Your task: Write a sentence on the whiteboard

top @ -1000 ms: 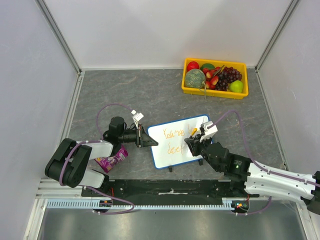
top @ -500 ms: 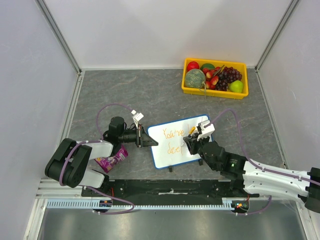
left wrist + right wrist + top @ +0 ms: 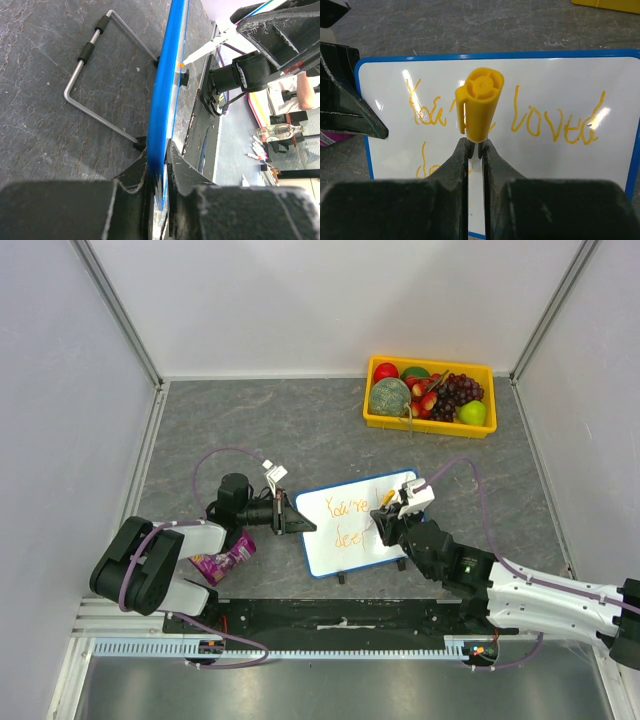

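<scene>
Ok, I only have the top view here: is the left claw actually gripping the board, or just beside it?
Observer: Gripping. The left wrist view shows the left claw clamped on the blue frame of the whiteboard.
Reviewer: And the pen tip?
Observer: The orange tip of the marker looks pressed to the board face.
Reviewer: Wording?
Observer: Right wrist view: the sentence reads "You're loved"; a second line is mostly hidden by the right claw.

**Q:** Where was the top external camera mounted?
**A:** High behind the near edge of the table (image 3: pixel 300 430), looking down over all of it.
**Q:** And the wrist cameras?
**A:** Both sat close. The left sighted edge-on along the whiteboard (image 3: pixel 167 100); the right faced its written side. All three shared that board.
</scene>
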`<control>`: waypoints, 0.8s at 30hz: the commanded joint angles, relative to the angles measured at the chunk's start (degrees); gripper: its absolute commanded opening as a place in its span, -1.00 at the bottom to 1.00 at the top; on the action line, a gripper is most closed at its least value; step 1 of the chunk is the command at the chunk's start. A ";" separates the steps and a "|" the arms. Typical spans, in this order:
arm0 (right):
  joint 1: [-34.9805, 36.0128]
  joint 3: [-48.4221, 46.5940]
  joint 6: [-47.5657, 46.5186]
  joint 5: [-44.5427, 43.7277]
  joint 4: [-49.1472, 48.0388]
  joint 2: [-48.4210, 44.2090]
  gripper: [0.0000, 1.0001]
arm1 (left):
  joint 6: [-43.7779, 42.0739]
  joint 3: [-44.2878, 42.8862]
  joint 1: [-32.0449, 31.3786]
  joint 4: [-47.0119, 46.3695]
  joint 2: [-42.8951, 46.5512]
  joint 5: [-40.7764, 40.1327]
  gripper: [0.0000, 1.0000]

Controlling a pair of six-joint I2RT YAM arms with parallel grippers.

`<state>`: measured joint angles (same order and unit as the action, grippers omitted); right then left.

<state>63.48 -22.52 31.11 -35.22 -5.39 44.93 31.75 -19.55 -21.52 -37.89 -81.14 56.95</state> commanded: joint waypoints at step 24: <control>-0.64 2.14 4.13 2.00 1.61 -1.60 -1.00 | -5.03 0.13 -0.19 2.65 -1.65 -3.33 -0.96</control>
<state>63.13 -20.38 34.35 -32.86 -3.14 42.81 31.75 -19.62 -21.50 -37.95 -81.28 57.04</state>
